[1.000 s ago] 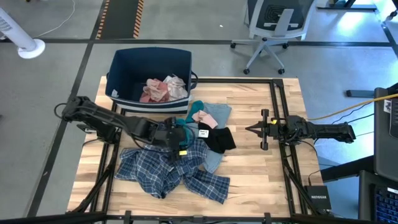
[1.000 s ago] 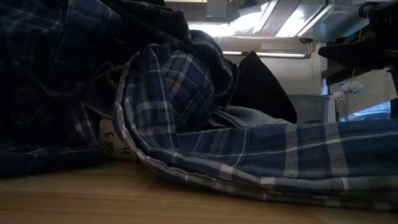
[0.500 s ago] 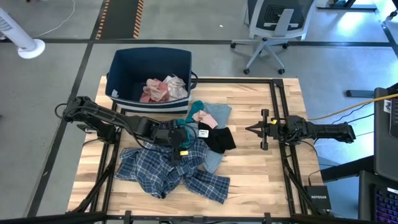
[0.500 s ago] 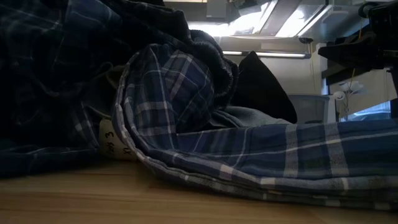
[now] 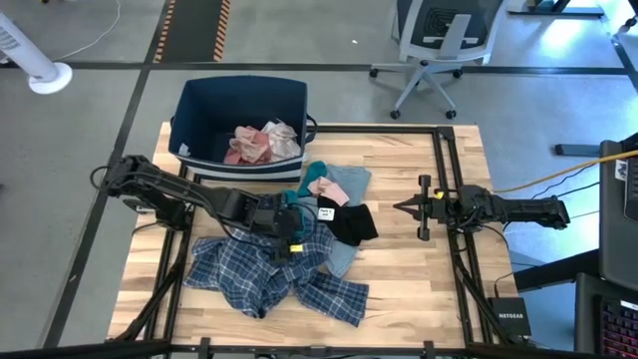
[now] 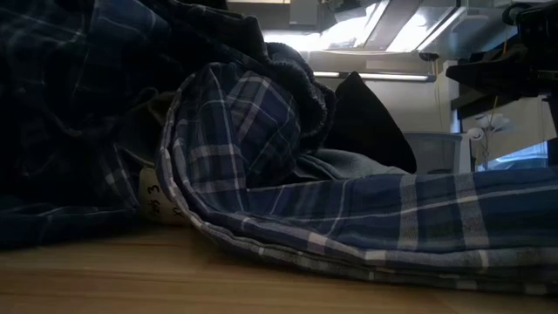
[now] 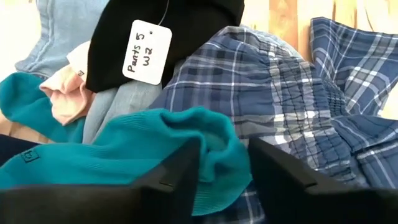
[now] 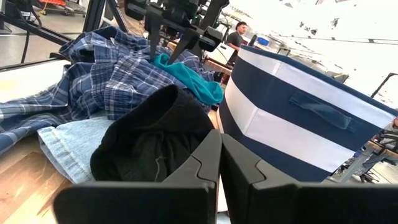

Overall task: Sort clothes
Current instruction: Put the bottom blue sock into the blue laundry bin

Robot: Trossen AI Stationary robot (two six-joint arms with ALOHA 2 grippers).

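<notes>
From my remote feed: wood-plank desk [image 5: 399, 289] on grey concrete floor [image 5: 90, 130]; white office chair [image 5: 436, 45] behind, white fan base [image 5: 48, 76] at far left, hazard-stripe mat [image 5: 194, 28].

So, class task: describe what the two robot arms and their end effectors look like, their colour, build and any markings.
Both arms are dark, jointed and slim. The left end effector carries a small yellow marking and two flat black fingers. The right end effector sits ahead of a black crossbar, its fingers black with stepped inner edges.

Plaid shirt [image 6: 288, 201] heaped on table [image 6: 131, 279], w/ tag [image 6: 155, 196].
</notes>
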